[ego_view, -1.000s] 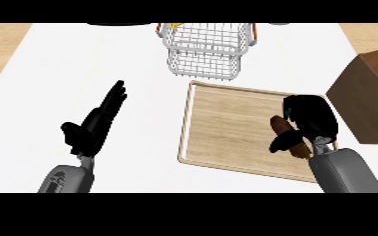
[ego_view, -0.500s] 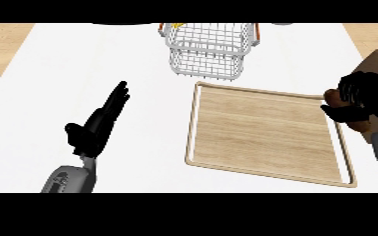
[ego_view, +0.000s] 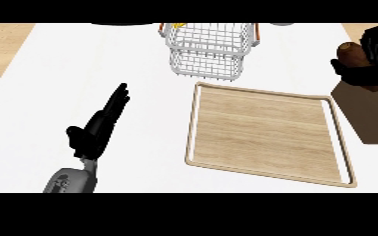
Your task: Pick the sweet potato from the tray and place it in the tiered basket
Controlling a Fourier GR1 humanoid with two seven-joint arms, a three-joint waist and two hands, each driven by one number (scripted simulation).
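Your right hand (ego_view: 359, 73) is clasping the sweet potato (ego_view: 349, 54) in curled fingers, well right of the tiered basket (ego_view: 209, 50). Be bringing it left, over the basket's top rim, before releasing. Your left hand (ego_view: 94, 130) is resting straight-fingered, well below-left of the basket.

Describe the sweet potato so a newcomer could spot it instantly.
Start at the wooden tray in the middle and look past its upper right corner to the view's right edge. There the right hand curls round the sweet potato, the only reddish-brown lump against black fingers.
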